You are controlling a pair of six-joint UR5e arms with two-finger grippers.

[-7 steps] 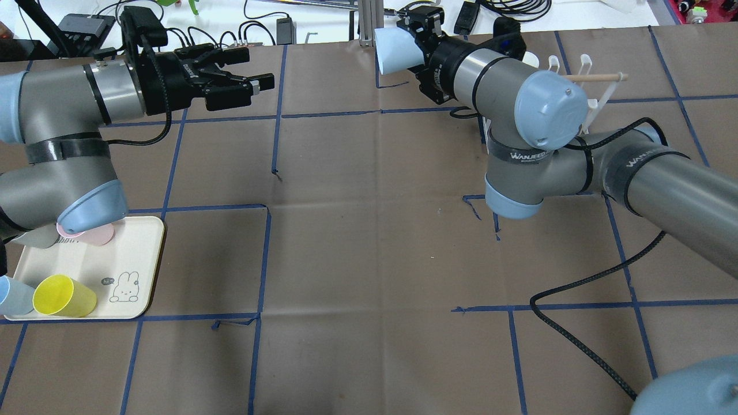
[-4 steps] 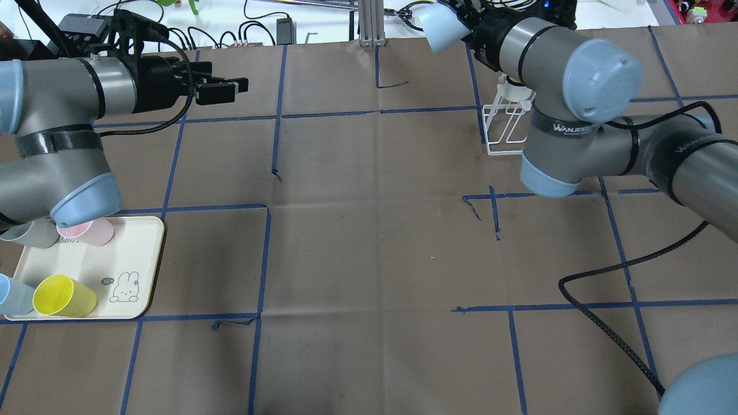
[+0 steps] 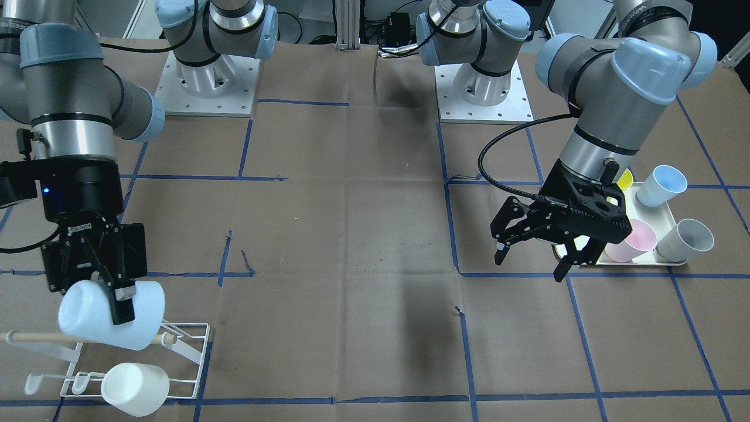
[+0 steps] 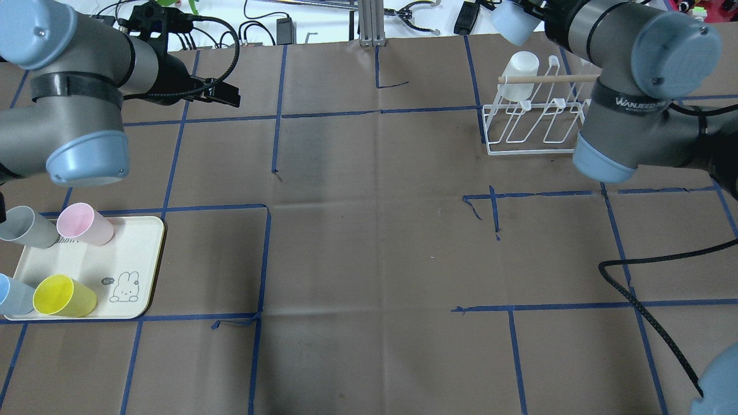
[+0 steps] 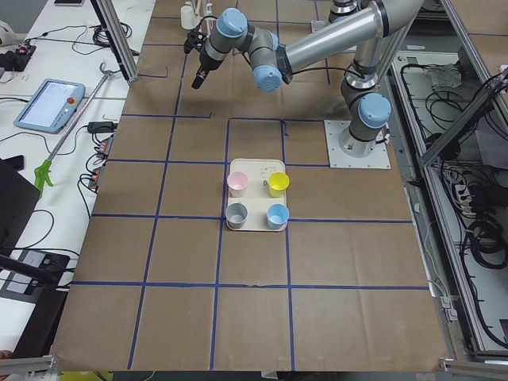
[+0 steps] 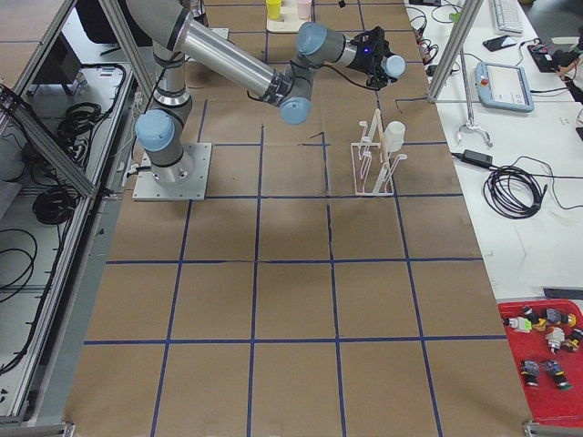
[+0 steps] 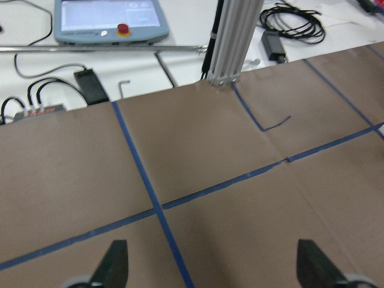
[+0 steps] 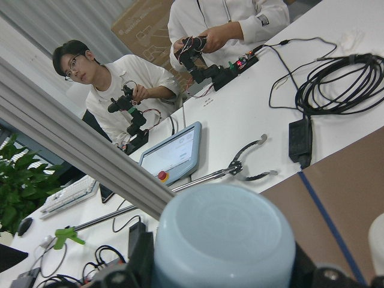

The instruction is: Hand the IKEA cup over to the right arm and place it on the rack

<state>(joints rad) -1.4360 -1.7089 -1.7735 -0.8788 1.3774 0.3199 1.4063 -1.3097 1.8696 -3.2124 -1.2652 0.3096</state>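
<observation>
Right gripper (image 3: 117,308): pinching the pale blue IKEA cup (image 3: 88,316) across its middle.
IKEA cup: raised, on its side, long axis roughly level and running along the wooden dowel (image 3: 35,337) of the rack (image 3: 196,357). Which end is the mouth is unclear.
Left gripper (image 3: 529,265): fingers spread, empty, above the table (image 4: 369,230).
Rack: a white cup (image 3: 136,388) hangs on one prong.
Cream tray (image 4: 86,271): pink cup (image 4: 86,225), yellow cup (image 4: 63,295), grey cup (image 4: 26,226), blue cup (image 4: 12,294).

Brown paper tabletop (image 4: 375,259), blue tape grid (image 4: 262,259). White bench (image 4: 323,17) along 12 o'clock edge, aluminium post (image 4: 365,23) mid-edge, tablet (image 7: 111,18) at 11.
</observation>
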